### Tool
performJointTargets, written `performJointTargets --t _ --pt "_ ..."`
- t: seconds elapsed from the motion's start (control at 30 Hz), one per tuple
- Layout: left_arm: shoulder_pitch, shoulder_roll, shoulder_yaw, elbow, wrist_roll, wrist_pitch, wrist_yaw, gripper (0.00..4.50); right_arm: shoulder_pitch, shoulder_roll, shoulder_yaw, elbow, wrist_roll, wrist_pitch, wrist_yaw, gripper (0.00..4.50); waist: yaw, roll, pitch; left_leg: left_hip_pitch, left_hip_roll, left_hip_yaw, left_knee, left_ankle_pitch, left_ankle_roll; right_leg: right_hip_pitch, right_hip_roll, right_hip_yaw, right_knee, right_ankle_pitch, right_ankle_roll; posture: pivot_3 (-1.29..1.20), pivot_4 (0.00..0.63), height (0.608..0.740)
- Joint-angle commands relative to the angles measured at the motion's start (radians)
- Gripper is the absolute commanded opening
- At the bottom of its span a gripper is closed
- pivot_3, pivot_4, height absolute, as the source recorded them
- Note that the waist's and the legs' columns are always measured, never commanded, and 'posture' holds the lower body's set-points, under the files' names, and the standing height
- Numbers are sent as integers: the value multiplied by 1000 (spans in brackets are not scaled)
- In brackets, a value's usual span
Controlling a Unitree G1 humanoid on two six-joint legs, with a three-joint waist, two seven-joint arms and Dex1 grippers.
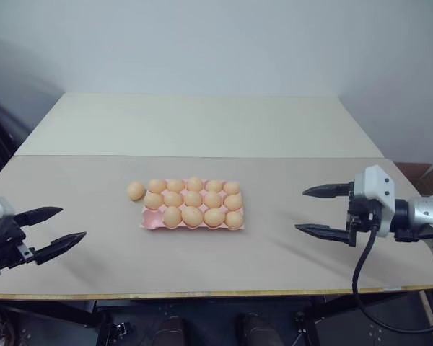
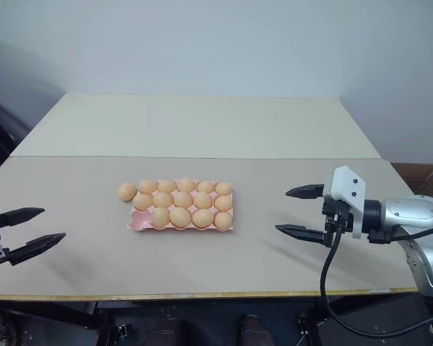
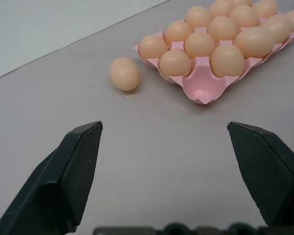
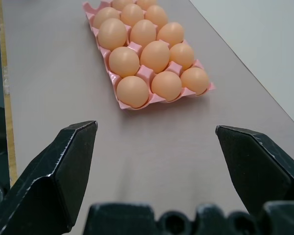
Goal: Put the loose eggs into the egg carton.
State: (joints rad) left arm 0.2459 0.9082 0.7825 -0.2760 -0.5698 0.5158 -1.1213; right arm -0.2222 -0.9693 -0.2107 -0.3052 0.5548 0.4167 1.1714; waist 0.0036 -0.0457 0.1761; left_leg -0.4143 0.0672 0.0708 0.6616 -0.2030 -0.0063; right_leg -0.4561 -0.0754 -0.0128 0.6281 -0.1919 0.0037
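While one loose egg (image 1: 135, 190) waits outside the egg carton (image 1: 150, 221), both grippers hang open and empty.

Resting on the table (image 1: 274, 245) just beside the carton's far left corner, that egg looks like the last one out; the near left cup shows bare pink, probably its destination, though other cups are hard to check. Left gripper (image 1: 52, 228) and right gripper (image 1: 326, 211) sit well apart from the tray on either side, jaws spread wide, which leaves the approach clear for a pick.

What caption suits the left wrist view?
Open left gripper faces one loose egg beside the carton, one cup empty.
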Motion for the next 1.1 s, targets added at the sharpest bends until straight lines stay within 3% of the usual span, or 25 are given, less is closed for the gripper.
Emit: performJointTargets --t 0.03,0.17,0.3,0.5,0.67,0.87,1.1 --pt "-2 1 21 -42 -27 9 24 4451 -5 -14 -46 -8 21 -21 20 4500 0 0 0 0 0 0 0 0 0 0 0 0 0 0 0 0 150 740" --pt "-47 8 -22 -27 -25 22 68 4451 -16 -11 -44 -12 19 -18 20 4500 1 0 0 0 0 0 0 0 0 0 0 0 0 0 0 0 150 740" --pt "-181 25 -150 23 0 89 175 4451 -24 -6 -41 -21 21 -18 15 4500 9 0 0 0 0 0 0 0 0 0 0 0 1 0 0 0 150 740" --pt "-456 -49 -414 176 109 140 356 4451 -31 -4 -47 -36 27 -16 11 4500 10 0 0 0 -1 0 0 0 0 1 1 1 0 3 5 0 150 740" --pt "-617 -129 -528 324 178 113 427 4451 -31 -11 -61 -49 35 -14 8 4500 4 -1 0 0 0 0 0 0 0 1 3 1 1 4 6 0 150 740" --pt "-768 -191 -612 510 254 74 464 4451 -8 -16 -90 -74 44 -4 1 4500 8 -1 -1 0 0 -1 0 0 1 1 3 1 1 5 6 0 150 740" --pt "-841 -225 -673 645 299 62 434 4451 31 -18 -128 -112 58 13 -10 4500 7 -1 -1 0 -1 -1 0 0 1 1 2 1 1 5 6 0 150 740"
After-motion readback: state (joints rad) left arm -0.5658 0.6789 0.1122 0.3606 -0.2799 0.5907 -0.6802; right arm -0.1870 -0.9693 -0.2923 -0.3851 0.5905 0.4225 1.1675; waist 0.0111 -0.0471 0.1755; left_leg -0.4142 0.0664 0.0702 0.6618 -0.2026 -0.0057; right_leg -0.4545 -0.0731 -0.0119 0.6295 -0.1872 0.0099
